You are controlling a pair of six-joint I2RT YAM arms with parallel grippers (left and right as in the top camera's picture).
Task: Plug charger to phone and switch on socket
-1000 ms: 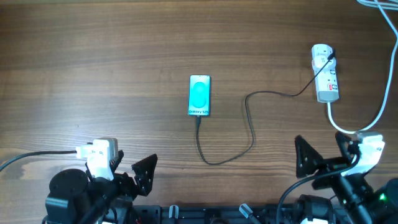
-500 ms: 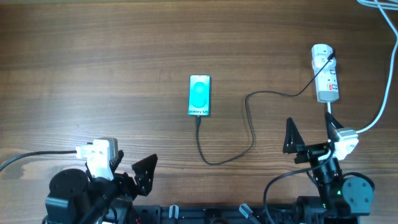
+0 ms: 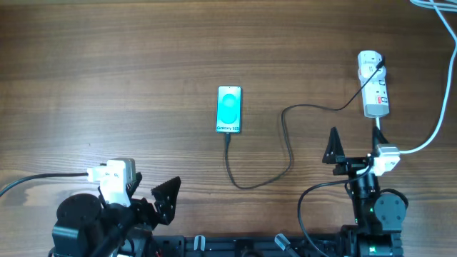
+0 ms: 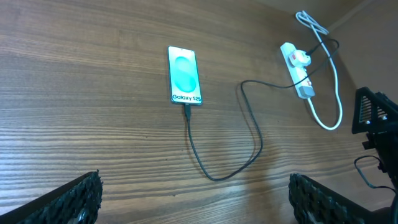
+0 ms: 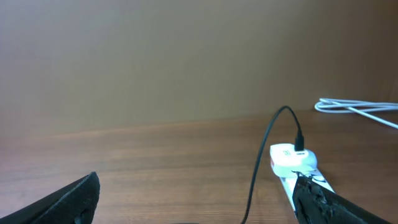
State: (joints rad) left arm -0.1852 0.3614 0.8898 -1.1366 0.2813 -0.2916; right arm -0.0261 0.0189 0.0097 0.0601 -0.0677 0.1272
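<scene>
Your left end effector [image 3: 151, 188] sits at the near edge of the surface [image 3: 107, 71] and your right end effector is farther forward above the right side, both with fingers spread and holding nothing. The phone [image 3: 228, 109] lies screen-up mid-surface. The charger [image 3: 287, 143] loops from the phone's lower edge to its plug in the socket [image 3: 374, 89] at far right, just beyond your right end effector.

Left gripper [image 3: 151, 194]: jaws spread wide, arm folded low behind it, one dark fingertip [image 4: 74, 198] at each lower corner of its wrist view. Right gripper [image 3: 353, 151]: jaws likewise wide apart, pointing forward from its base, arm bunched directly behind the hand.
</scene>
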